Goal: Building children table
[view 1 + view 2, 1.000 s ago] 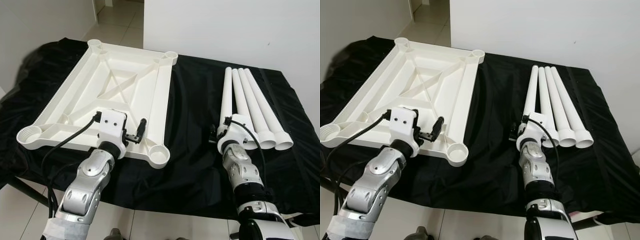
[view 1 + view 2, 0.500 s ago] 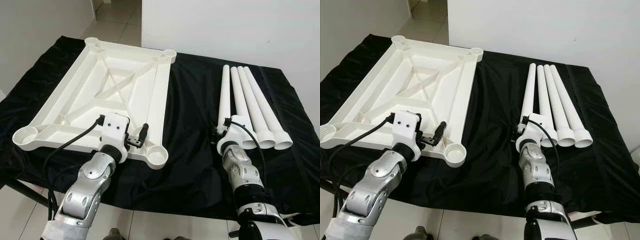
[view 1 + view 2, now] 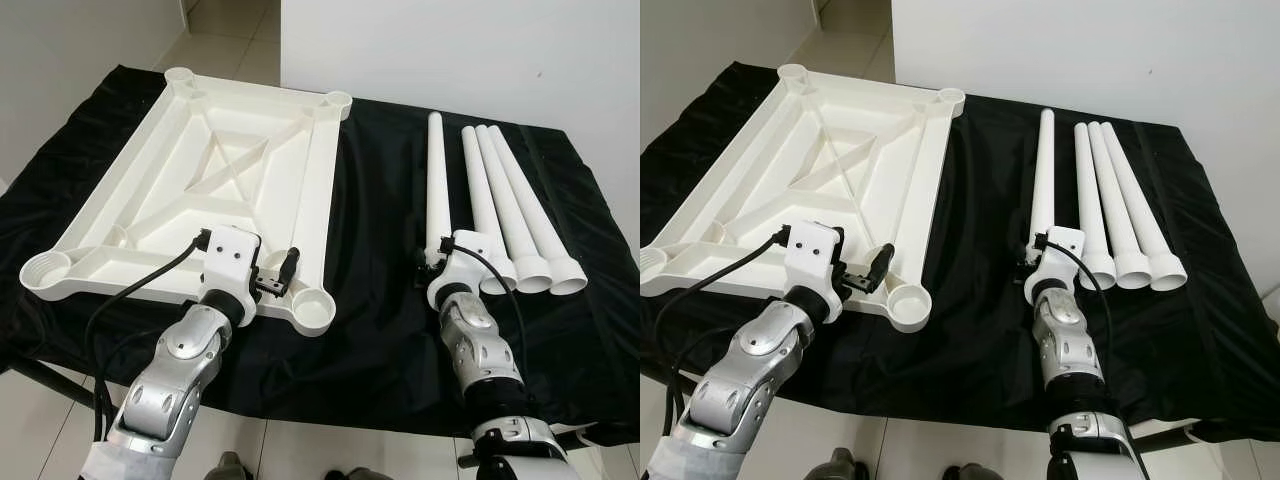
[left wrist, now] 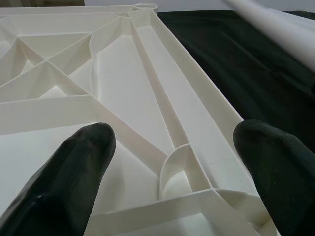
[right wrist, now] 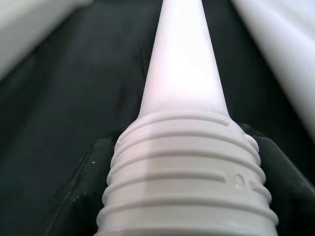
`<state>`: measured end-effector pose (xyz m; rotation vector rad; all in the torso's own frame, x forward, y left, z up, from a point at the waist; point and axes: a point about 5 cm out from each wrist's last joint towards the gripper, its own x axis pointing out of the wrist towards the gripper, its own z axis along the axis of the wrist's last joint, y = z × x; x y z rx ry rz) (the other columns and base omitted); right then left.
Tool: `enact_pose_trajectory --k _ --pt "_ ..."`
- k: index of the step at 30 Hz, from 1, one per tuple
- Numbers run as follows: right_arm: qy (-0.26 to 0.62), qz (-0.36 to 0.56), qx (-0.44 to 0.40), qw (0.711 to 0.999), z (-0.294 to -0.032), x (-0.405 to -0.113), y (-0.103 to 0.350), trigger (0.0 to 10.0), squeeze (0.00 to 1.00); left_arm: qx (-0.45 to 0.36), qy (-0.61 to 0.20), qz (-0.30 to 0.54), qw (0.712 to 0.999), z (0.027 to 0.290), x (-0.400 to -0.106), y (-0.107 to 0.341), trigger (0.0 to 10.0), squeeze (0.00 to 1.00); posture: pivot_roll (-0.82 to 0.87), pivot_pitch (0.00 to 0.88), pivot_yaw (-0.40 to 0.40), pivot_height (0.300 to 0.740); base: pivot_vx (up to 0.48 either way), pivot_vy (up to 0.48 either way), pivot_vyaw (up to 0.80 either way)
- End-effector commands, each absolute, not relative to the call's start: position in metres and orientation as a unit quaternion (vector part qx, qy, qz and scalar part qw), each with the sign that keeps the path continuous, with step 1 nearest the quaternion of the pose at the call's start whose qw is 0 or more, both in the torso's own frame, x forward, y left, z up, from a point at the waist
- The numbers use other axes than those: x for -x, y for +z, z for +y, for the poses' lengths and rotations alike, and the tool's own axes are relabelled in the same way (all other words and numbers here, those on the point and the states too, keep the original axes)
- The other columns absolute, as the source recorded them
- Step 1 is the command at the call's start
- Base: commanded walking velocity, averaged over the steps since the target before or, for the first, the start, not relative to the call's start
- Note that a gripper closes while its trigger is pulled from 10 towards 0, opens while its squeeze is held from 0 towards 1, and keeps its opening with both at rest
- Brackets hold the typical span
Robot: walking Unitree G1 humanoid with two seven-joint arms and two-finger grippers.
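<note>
Gripping table leg, right tool

No readable text, label or number anywhere.

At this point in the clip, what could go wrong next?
1. The right gripper holds one leg at its threaded end only, so the long free end could swing into the other legs beside it.
2. The left gripper is open over the tabletop near its corner socket; unheld, the tabletop may slide on the black cloth when the leg is screwed in.
</note>
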<state>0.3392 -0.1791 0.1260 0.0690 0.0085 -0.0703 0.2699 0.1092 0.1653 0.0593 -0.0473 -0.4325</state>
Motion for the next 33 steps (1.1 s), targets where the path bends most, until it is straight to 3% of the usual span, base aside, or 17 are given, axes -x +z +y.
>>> enact_pose_trajectory --k 1,19,33 --pt "-0.039 -0.029 -0.031 0.998 -0.182 -0.339 0.136 10.0 0.00 -0.032 -0.260 -0.020 0.965 0.102 -0.267 0.166 10.0 0.00 0.14 0.097 -0.051 0.740 0.000 0.000 0.00" --pt "-0.134 -0.133 -0.039 0.981 -0.217 -0.334 0.175 10.0 0.00 -0.027 -0.260 -0.027 0.965 0.102 -0.268 0.171 10.0 0.00 0.14 0.093 -0.054 0.740 0.000 0.000 0.00" --pt "-0.164 -0.121 -0.100 0.974 -0.219 -0.334 0.177 10.0 0.00 -0.028 -0.264 -0.030 0.964 0.100 -0.269 0.172 10.0 0.00 0.14 0.080 -0.059 0.740 0.000 0.000 0.00"
